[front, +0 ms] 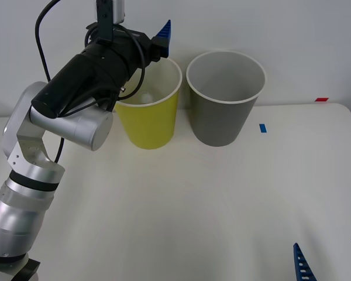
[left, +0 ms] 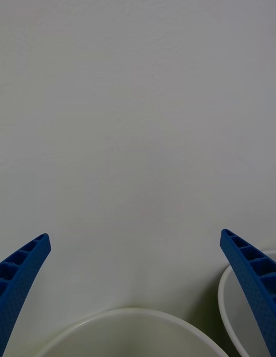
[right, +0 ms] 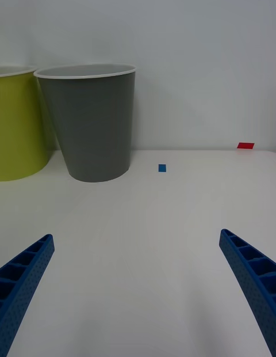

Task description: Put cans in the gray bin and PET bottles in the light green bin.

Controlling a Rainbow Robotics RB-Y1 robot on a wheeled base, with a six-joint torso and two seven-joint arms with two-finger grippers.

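Left gripper is hovering over the light green bin, fingers spread, empty; the PET bottle is lying inside it. Drop step looks done, next it's pulling back. Right gripper is waiting near, released

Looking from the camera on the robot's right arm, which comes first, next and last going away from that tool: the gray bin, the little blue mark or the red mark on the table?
From the open right tool, low over the table:
1. The blue mark, almost straight ahead.
2. The gray bin, ahead toward the light green bin; close to the blue mark's depth, so these two are nearly tied.
3. The red mark, at the table's far edge.
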